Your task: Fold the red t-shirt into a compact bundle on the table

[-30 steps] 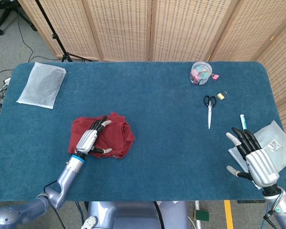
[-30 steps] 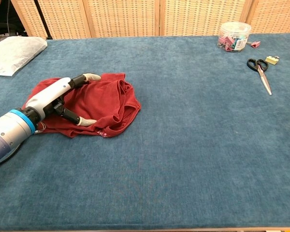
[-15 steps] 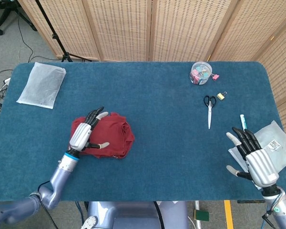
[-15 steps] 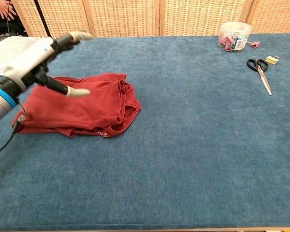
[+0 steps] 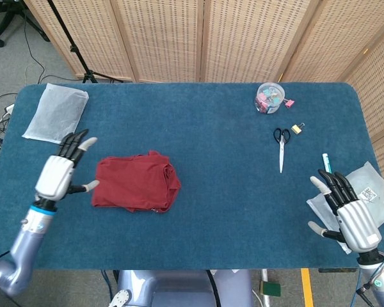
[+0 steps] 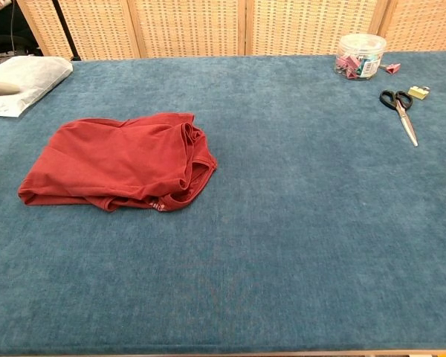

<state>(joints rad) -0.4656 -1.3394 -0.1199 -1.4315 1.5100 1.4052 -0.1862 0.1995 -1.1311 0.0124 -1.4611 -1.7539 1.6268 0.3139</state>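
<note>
The red t-shirt point(image 5: 136, 182) lies folded in a small bundle on the blue table point(image 5: 217, 166), left of centre; in the chest view the t-shirt point(image 6: 119, 161) shows its rumpled collar edge on the right. My left hand point(image 5: 59, 174) hovers to the left of the bundle, fingers spread, holding nothing and not touching the cloth. Only a fingertip point(image 6: 0, 88) of it shows at the left edge of the chest view. My right hand point(image 5: 349, 216) is at the table's near right corner, fingers apart and empty.
A white plastic bag point(image 5: 56, 114) lies at the far left. A clear tub of clips point(image 5: 269, 98), scissors point(image 5: 281, 146) and a small yellow binder clip sit at the back right. A pen point(image 5: 326, 163) and a white pouch point(image 5: 365, 192) lie near my right hand.
My left hand has lifted off the red bundle and drawn away to the left, leaving the shirt lying alone. My right hand has barely moved.
</note>
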